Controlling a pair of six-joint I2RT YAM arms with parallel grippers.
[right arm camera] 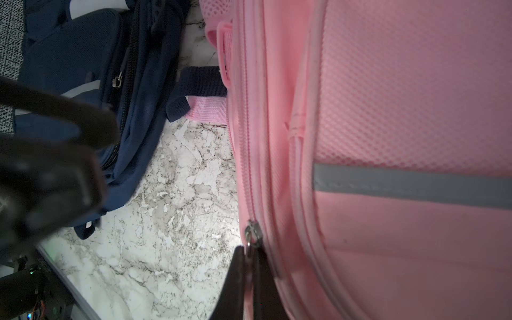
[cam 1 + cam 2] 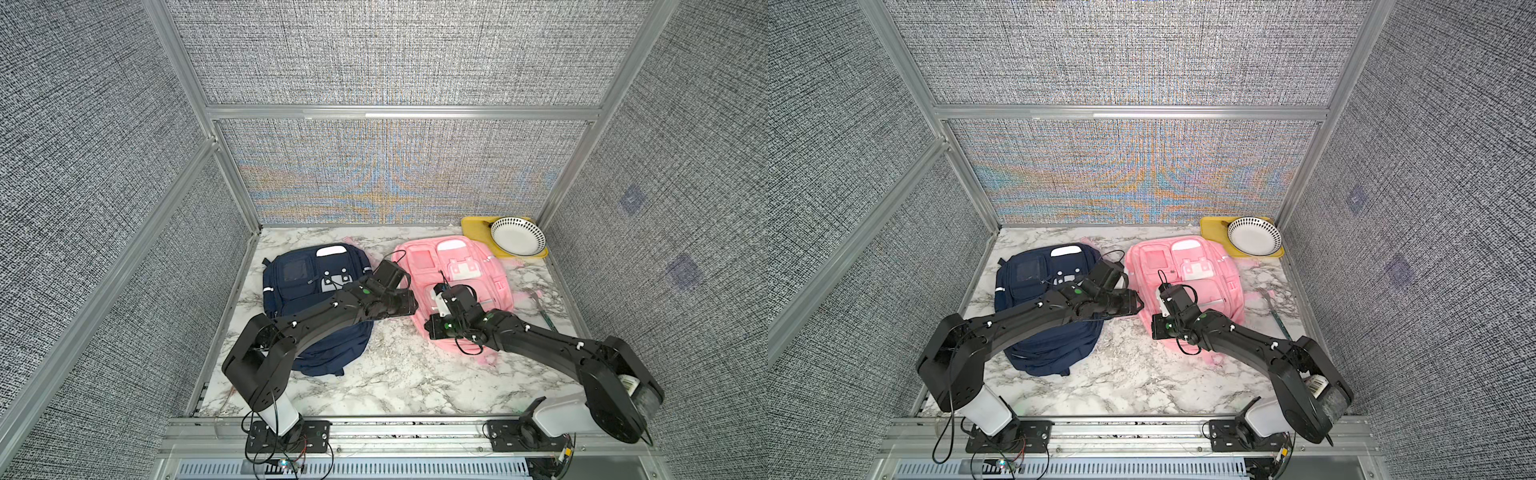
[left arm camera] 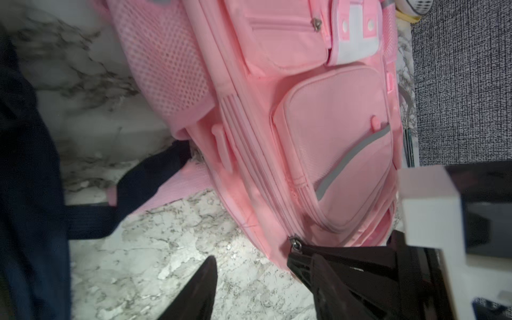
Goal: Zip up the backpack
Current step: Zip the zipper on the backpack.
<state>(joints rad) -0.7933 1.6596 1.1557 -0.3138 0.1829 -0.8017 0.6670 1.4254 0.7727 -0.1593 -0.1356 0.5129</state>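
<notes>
From my station the biggest thing on screen is the grey woven walls around the marble bench (image 2: 395, 374). Two bags lie flat on it side by side. The navy backpack (image 2: 307, 274) is on the left and the pink backpack (image 2: 457, 270) on the right, both in the far half of the bench and in both top views. Their sides are close, and a navy strap (image 1: 199, 83) reaches across the gap to the pink bag's edge.

The left arm stretches over the navy bag toward the gap. The right arm comes in from the near right corner over the pink bag's near end.

In the far right corner sits a yellow tray (image 2: 476, 232) with a dotted white bowl (image 2: 517, 236) on it, just beyond the pink bag.

The left claw (image 2: 406, 306) hovers by the pink bag's left side. Its jaws are parted with only marble between them, and one finger (image 3: 199, 288) is well clear of the fabric, so it holds nothing.

The right claw (image 1: 250, 257) is pinched narrow on the zipper pull (image 1: 253, 234), low on that same side seam. The teeth running away from the slider look meshed. Past the claw I cannot tell.

A fork (image 2: 1273, 305) lies on the marble to the right of the pink bag, apart from it.
</notes>
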